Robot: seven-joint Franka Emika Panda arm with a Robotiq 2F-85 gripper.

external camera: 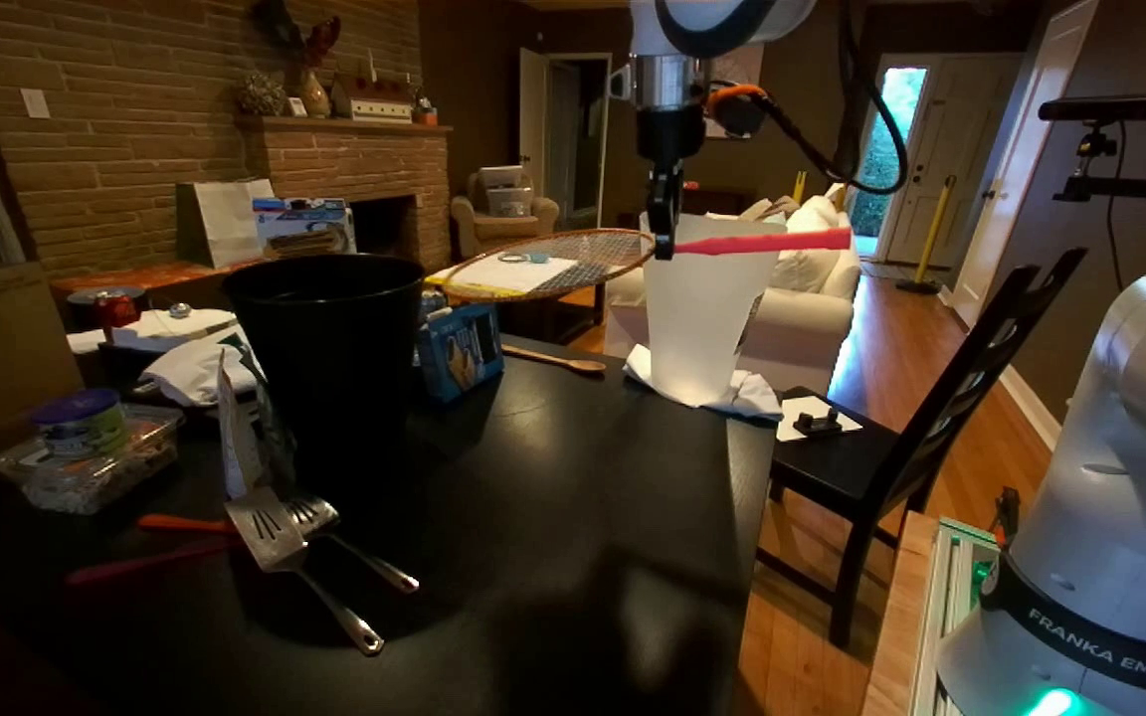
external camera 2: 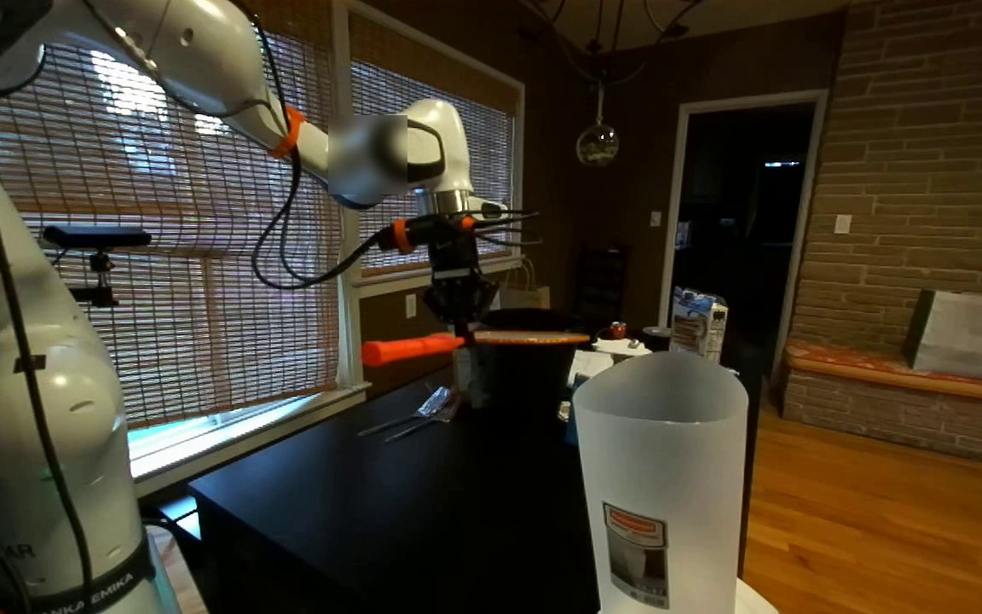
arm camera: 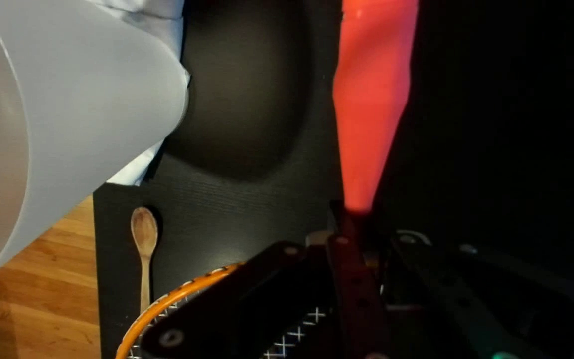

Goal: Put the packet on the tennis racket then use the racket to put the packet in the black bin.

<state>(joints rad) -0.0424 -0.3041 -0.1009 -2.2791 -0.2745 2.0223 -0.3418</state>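
Observation:
The tennis racket (external camera: 762, 242) is held level in the air, its red handle (external camera 2: 410, 348) on one side of my gripper (external camera: 666, 244) and its orange-rimmed mesh head on the other. My gripper (external camera 2: 462, 333) is shut on it where handle meets head; the wrist view shows the handle (arm camera: 374, 89) leaving the jaws (arm camera: 357, 219). The black bin (external camera: 334, 368) stands upright on the table; it also shows behind the head (external camera 2: 521, 375). A pale pouch-like packet (external camera: 238, 433) stands against the bin's side. Whether anything lies on the strings I cannot tell.
A tall whitish translucent bin (external camera: 702, 308) stands near the table edge, close to the handle. A blue box (external camera: 462, 353) and wooden spoon (external camera: 573, 365) lie beyond the black bin. Metal spatulas (external camera: 270, 537) and a clear plastic container (external camera: 86, 467) are before and beside it.

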